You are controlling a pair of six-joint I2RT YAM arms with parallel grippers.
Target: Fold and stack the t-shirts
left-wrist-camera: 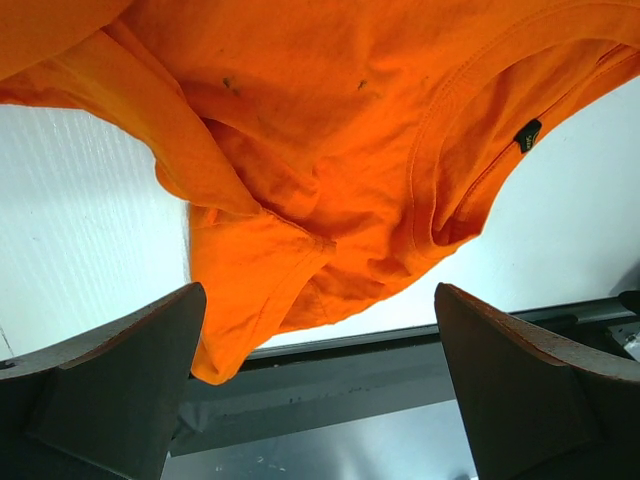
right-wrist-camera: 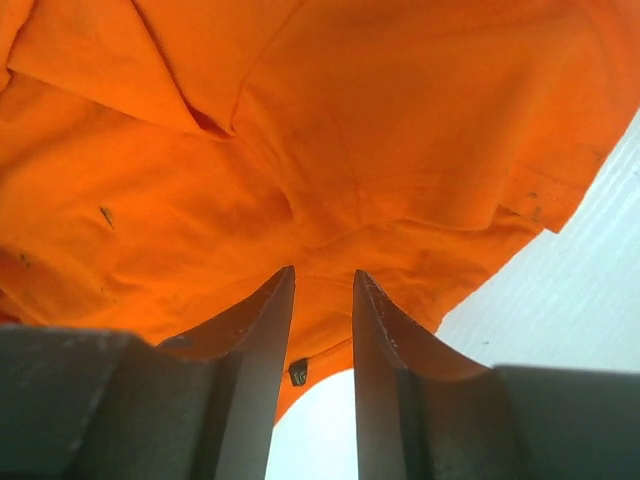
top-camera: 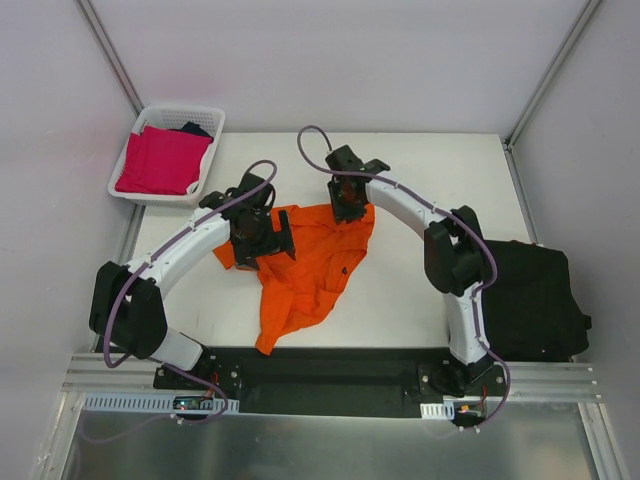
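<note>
- So, my left claw (top-camera: 262, 238) is spread wide over the left part of the orange shirt (top-camera: 305, 275).
- Right claw (top-camera: 348, 205) is narrow, with its tips at the shirt's far edge. I can't tell if it's actually pinching cloth.
- Orange shirt lies crumpled mid-surface (top-camera: 420, 170), between my arms.
- Black shirts (top-camera: 530, 300) sit at the right edge, and the pink shirt (top-camera: 160, 160) is in the basket (top-camera: 180, 107) at far left.
</note>
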